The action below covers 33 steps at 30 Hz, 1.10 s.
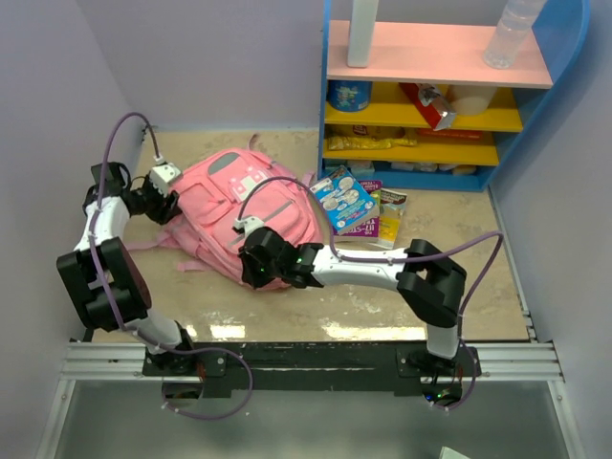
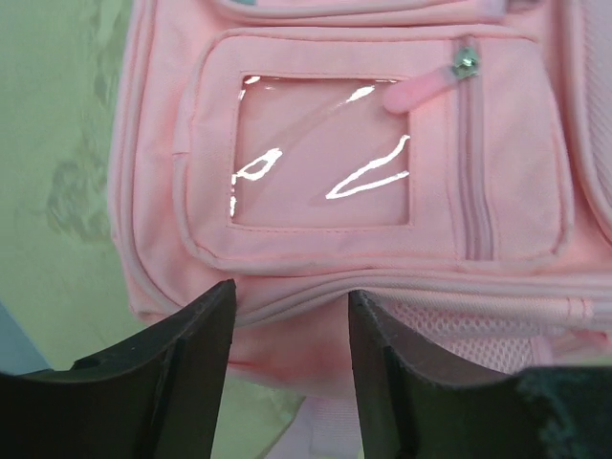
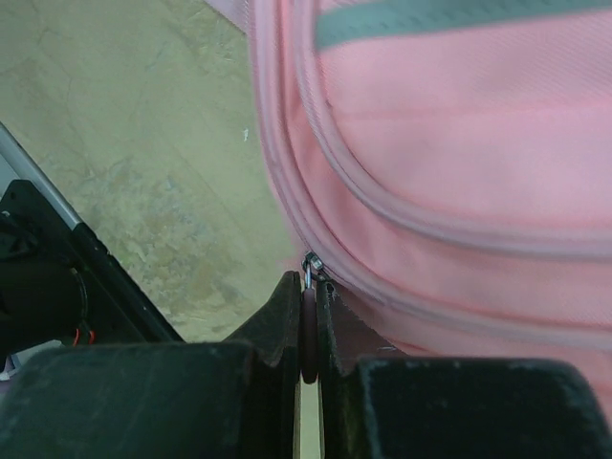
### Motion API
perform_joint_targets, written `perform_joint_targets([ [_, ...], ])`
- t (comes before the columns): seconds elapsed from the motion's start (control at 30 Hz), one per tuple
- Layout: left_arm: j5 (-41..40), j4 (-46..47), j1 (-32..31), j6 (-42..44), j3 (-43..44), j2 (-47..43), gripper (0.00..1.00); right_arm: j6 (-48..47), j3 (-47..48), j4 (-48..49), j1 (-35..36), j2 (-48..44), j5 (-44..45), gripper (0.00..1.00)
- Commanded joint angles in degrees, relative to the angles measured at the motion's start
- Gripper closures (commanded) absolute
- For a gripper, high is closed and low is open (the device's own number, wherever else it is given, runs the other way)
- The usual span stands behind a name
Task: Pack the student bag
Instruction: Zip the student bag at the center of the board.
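Pinching the zipper pull (image 3: pixel 308 335) in my right gripper (image 3: pixel 308 285), left gripper (image 2: pixel 290 292) released; student bag (image 1: pixel 222 203) looks floppy, I'd grab seams.

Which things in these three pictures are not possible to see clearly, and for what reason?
- Top view: the right arm hides the near edge of the bag, so its zip line cannot be followed.
- Right wrist view: the shut right fingers cover most of the zip pull.
- Top view: the upper edge cuts off the bottle.
- Top view: the print on the blue book is too small to read.
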Motion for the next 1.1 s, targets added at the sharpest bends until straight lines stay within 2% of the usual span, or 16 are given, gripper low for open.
perform_joint_targets([
  [0.0,15.4,-31.7,-1.4,26.5,4.0,-6.2,0.42,0.6,5.0,-1.1,0.8,1.8,-4.3,1.00],
  [0.03,14.4,-38.9,-1.6,43.6,3.4,-7.1,0.39,0.6,5.1,-0.8,0.5,1.9,-5.4,1.00],
  [0.07,13.6,-47.3,-1.6,48.6,1.6,-7.6,0.38,0.6,5.0,-0.6,0.4,1.9,-5.6,1.00],
  [0.2,10.3,-46.7,-4.0,54.0,-5.9,-12.9,0.35,0.5,4.6,0.0,0.2,2.0,-5.9,1.00],
  [0.23,11.6,-45.9,-4.5,53.2,-6.7,-14.9,0.30,0.4,4.6,-0.3,0.2,2.0,-5.9,1.00],
  [0.3,13.4,-44.3,-4.6,51.5,-5.6,-15.3,0.29,0.3,4.4,-0.5,0.1,1.9,-5.6,1.00],
  [0.4,16.1,-47.3,-5.2,51.4,-1.6,-11.8,0.28,0.3,3.5,-1.0,-0.5,1.3,-5.2,1.00],
  [0.57,12.6,-44.8,-14.2,52.6,-5.6,-12.4,0.28,0.3,2.0,-1.1,-1.0,-0.6,-4.8,1.00],
  [0.73,7.8,-42.7,-19.1,51.7,-7.5,-9.6,0.42,0.3,2.1,-2.0,-1.4,-0.9,-4.6,1.00],
  [0.9,4.9,-41.4,-19.3,50.4,-8.5,-9.9,0.56,0.2,2.5,-2.4,-1.5,-1.2,-4.6,1.00],
  [1.07,2.3,-39.0,-19.0,49.1,-10.9,-15.0,0.58,0.0,2.8,-2.6,-1.6,-0.8,-4.6,1.00],
])
